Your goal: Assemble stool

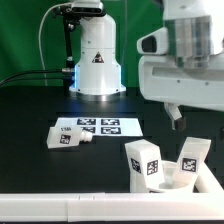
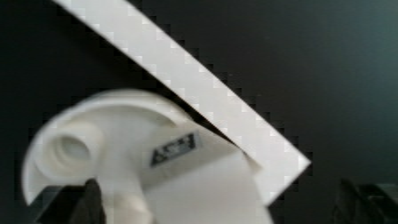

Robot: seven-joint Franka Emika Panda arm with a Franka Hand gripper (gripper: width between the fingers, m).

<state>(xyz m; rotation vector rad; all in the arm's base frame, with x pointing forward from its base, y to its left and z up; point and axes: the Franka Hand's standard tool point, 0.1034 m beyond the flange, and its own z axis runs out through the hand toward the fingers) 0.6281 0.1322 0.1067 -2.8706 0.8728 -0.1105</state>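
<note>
Your exterior view shows the gripper (image 1: 177, 117) above the stool (image 1: 146, 160) parts, which are clustered at that view's right beside the rail (image 1: 60, 205). One leg (image 1: 68, 137) lies apart, by the marker board (image 1: 100, 127). Only your wrist view shows the fingers (image 2: 71, 200) spread wide and holding nothing, with a tagged stool part (image 2: 125, 140) below, between them.

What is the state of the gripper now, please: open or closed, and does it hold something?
Gripper: open, jaws wide apart, holding nothing; a white stool part lies beneath it.
</note>
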